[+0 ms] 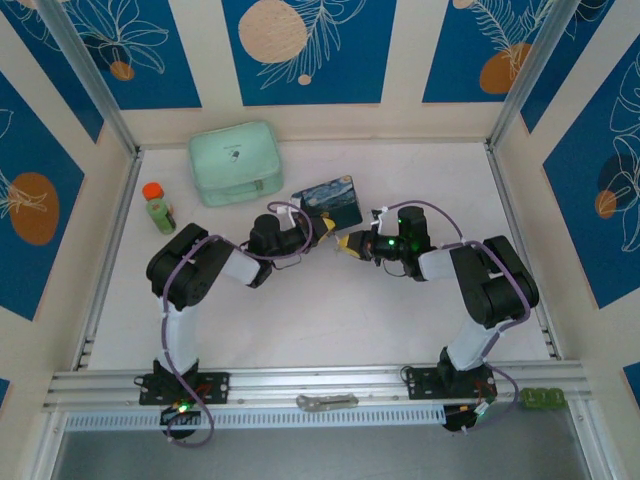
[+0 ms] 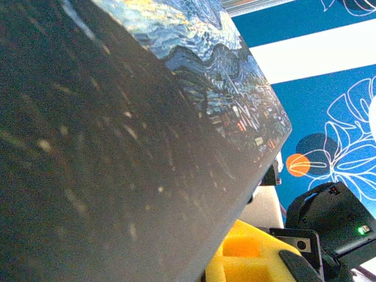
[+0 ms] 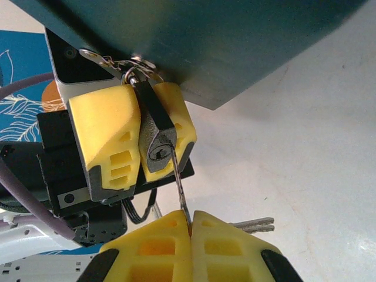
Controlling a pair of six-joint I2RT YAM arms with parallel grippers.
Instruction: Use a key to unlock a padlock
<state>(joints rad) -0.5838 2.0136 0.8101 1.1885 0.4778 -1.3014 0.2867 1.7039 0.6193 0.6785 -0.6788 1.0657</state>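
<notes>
The padlock [image 3: 155, 138] has a dark grey body here, and its thin shackle runs through the latch ring of the dark blue night-sky tin [image 3: 205, 41]. My left gripper [image 3: 144, 147] is shut on it, one yellow finger [image 3: 106, 129] on each side of the body. In the right wrist view my right gripper [image 3: 191, 226] is shut on the thin silvery key [image 3: 179, 182]. The key's tip is just to the right of the keyhole on the padlock's bottom face. From above, both grippers [image 1: 335, 238] meet just below the tin [image 1: 330, 200]. The tin's side [image 2: 147, 147] looms close in the left wrist view.
Two spare keys [image 3: 252, 224] stick out beside my right fingers. A mint-green case [image 1: 235, 162] lies at the back left. A small bottle with an orange cap [image 1: 157, 207] stands near the left wall. A flat grey metal tool [image 1: 327, 402] rests on the front rail.
</notes>
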